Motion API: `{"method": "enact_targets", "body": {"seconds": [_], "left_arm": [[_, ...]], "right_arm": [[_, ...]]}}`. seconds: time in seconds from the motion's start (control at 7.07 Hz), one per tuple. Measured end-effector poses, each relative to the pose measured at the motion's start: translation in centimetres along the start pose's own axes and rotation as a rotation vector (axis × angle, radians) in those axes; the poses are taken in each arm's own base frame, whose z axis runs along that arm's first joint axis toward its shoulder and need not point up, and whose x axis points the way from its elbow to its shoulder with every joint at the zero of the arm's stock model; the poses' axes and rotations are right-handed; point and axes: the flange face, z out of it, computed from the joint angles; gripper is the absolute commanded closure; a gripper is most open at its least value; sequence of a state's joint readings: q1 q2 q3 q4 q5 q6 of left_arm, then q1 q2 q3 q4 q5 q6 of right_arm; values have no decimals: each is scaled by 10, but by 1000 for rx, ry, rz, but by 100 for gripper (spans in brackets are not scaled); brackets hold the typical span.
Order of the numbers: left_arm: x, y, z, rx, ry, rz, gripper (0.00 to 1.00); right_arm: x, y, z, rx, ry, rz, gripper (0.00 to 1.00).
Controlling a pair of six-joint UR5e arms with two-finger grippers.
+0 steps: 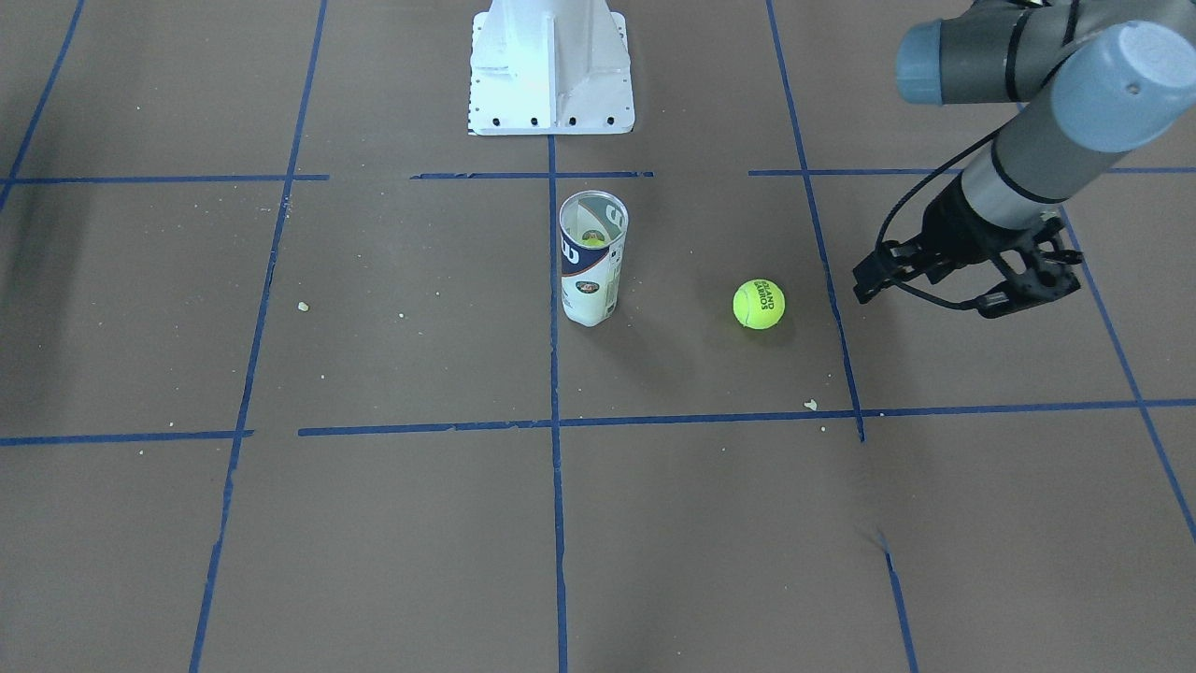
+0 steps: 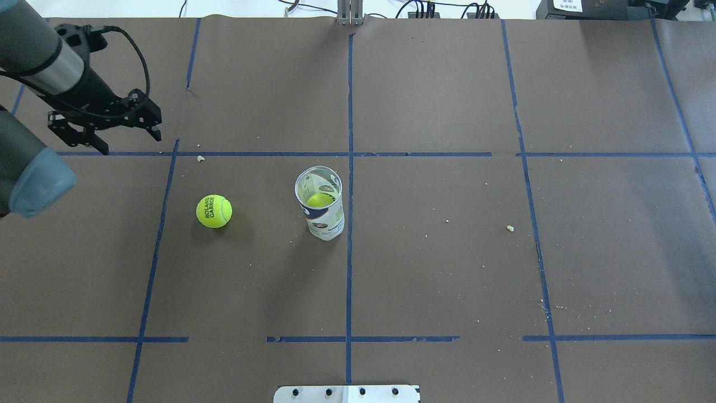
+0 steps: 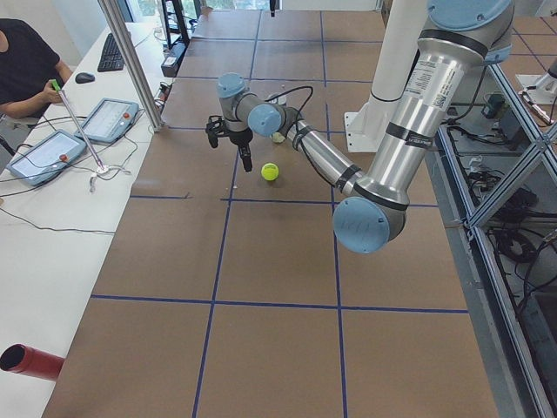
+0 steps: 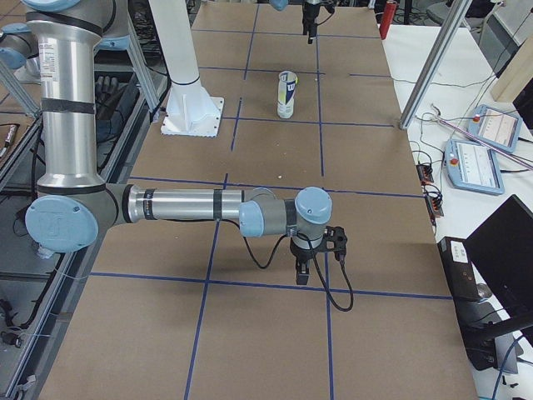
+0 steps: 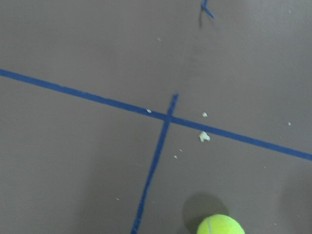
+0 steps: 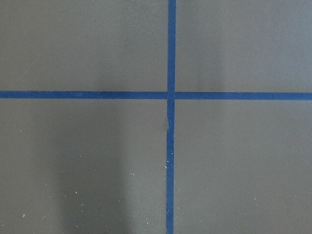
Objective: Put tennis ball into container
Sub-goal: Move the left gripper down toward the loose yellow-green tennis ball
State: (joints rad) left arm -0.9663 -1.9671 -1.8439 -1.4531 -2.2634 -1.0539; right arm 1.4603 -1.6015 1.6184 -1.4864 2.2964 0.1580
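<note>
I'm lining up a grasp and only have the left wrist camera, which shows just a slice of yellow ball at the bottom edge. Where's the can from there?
Observer: The can stands upright, apart from the tennis ball, on the robot's right of it.
Operator: Is it empty?
Observer: No, a second yellow ball sits inside it. The top is open, with no lid.
Operator: And my fingers?
Observer: The left gripper is open and empty. It is beyond the tennis ball and to the robot's left of it, not over it.
</note>
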Motion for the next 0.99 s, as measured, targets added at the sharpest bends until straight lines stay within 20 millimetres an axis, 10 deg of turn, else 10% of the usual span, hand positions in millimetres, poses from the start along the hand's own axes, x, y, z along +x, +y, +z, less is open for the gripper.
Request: {"method": "enact_targets", "body": {"seconds": [0.99], "left_arm": [[52, 43, 109, -29, -11, 68, 0]], "right_arm": [[0, 0, 0, 0, 0, 0, 0]]}}
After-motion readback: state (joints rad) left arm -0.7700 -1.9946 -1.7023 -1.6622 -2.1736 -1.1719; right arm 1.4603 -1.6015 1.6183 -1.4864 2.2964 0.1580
